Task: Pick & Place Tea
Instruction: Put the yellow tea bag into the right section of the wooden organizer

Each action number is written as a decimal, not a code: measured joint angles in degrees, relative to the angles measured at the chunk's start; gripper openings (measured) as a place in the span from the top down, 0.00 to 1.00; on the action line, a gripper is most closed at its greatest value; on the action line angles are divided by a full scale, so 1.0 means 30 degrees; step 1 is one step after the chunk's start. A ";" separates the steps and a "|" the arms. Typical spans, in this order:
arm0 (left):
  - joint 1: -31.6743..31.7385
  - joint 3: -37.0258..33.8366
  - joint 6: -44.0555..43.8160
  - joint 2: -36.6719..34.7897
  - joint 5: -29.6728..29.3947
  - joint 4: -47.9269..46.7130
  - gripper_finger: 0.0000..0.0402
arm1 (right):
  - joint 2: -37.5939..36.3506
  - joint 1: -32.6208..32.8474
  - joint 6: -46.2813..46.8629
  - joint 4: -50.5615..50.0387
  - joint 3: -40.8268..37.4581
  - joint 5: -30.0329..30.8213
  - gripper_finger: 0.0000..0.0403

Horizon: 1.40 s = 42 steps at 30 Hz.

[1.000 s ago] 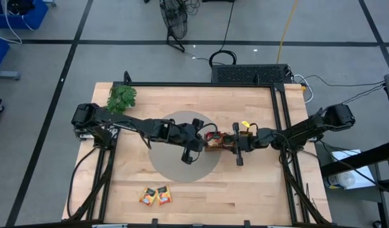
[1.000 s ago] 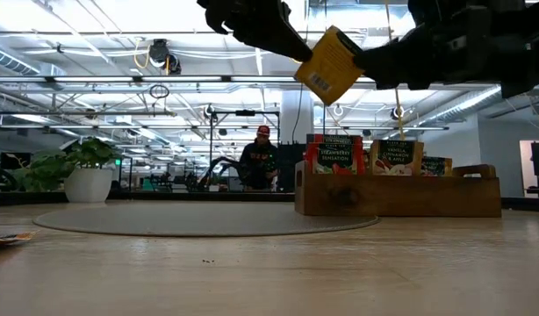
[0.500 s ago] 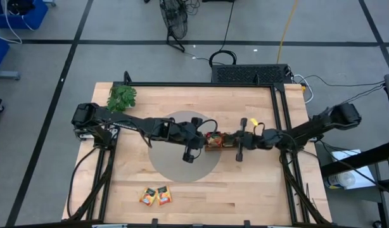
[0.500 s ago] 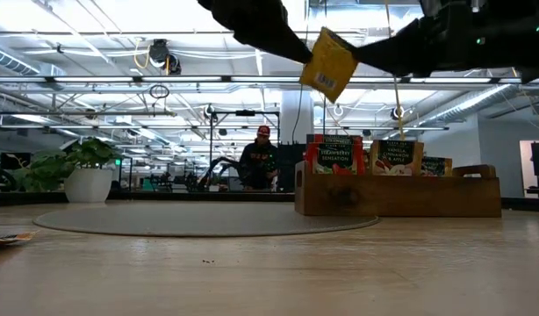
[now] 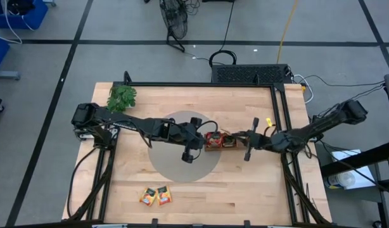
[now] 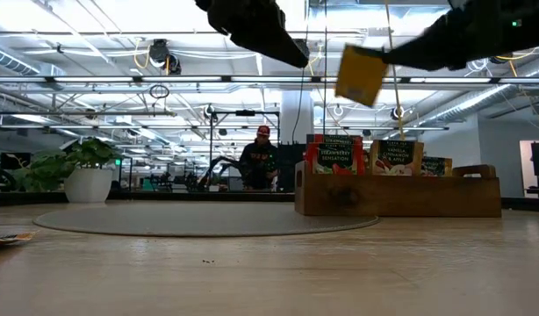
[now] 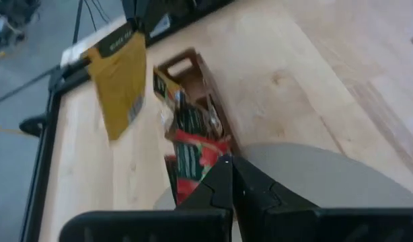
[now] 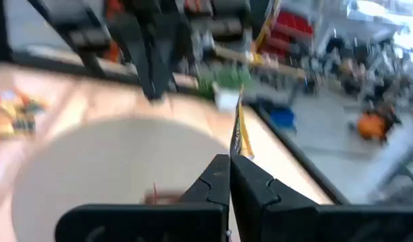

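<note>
A yellow tea sachet [image 6: 360,75] hangs in the air above the wooden tray [image 6: 397,195], over the back edge of its middle in the high view [image 5: 268,121]. My right gripper [image 6: 385,63] is shut on it. The tray [image 5: 220,140] holds several sachets standing upright, a red one [image 6: 335,158] among them. My left gripper [image 7: 228,161] is shut with nothing in it and hovers over the tray's left end [image 5: 206,136]. Two orange sachets [image 5: 155,195] lie flat near the table's front edge. My right gripper pinches the yellow sachet by its upper edge [image 8: 237,142] between its two fingertips. The fingers come about level from the table's right side. The sachet hangs tilted below and ahead of them, lifted clear of the tray and of my left gripper.
A round grey mat [image 5: 175,158] covers the table's middle, left of the tray. A green plant [image 5: 121,97] stands at the far left corner. Black frame rails [image 5: 283,114] run along the table's sides. A person [image 6: 262,162] stands in the room behind.
My right gripper has gone up and toward the table's right edge with the yellow sachet. The sachet was at my left gripper's fingertips and now hangs clear of them, farther right. My left gripper has stayed over the tray.
</note>
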 joint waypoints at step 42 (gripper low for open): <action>0.0814 0.0000 -0.2418 0.0000 -0.0243 -0.1260 0.98 | -0.4254 0.2007 1.6149 -1.7606 -0.0971 0.1900 1.00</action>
